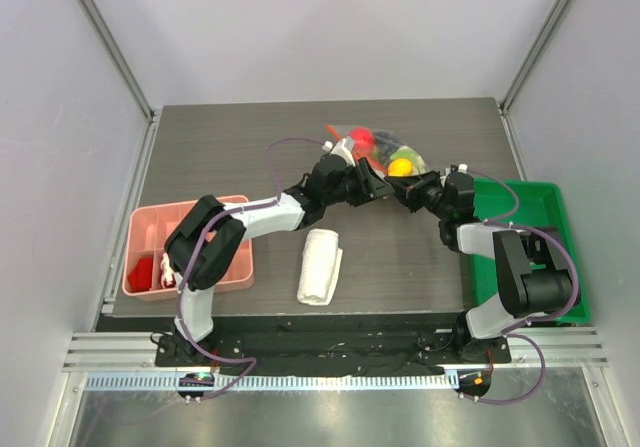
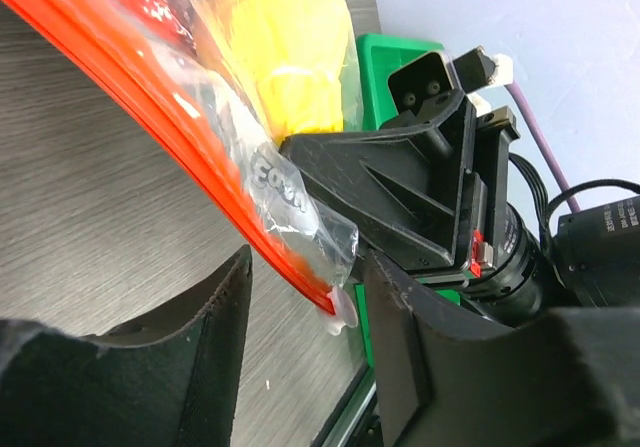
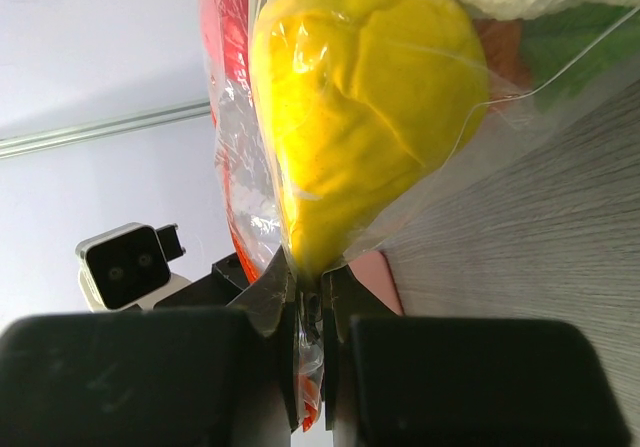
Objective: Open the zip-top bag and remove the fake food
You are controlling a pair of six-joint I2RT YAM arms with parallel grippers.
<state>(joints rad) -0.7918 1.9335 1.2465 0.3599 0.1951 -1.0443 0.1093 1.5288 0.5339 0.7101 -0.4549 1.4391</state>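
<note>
**Bag pinched at one edge, food inside**

Nearest to the right wrist camera is the right end effector (image 3: 308, 302). Its two fingers are pressed together on a fold of clear film, so it pinches the zip-top bag (image 3: 240, 167) at its edge. Just behind the film bulges a yellow piece of the fake food (image 3: 370, 97), enclosed in the plastic.

In the top view the bag lies on the far middle part of the desk (image 1: 250, 137), between the two end effectors. Through the plastic we see red, green and yellow pieces. We find a red piece lying outside the bag, in the tray at the left.

The left end effector (image 2: 305, 287) is spread. The orange-red zip strip (image 2: 150, 97) runs down into the gap between its fingers and ends there with a small whitish bit (image 2: 342, 315). The strip seems to touch neither finger, though it is close to one. Whether this bit is the slider, we cannot tell.

The strip looks to us like one unbroken line, so we judge that the zip is not yet opened. In our view the task is at its beginning: one edge is held, and the opening and the removing of every piece are left to do.

Further out, a folded white cloth (image 1: 320, 265) lies near the middle front of the desk. A pink compartment tray (image 1: 150, 232) stands at the left and a green bin (image 1: 545, 202) at the right.
</note>
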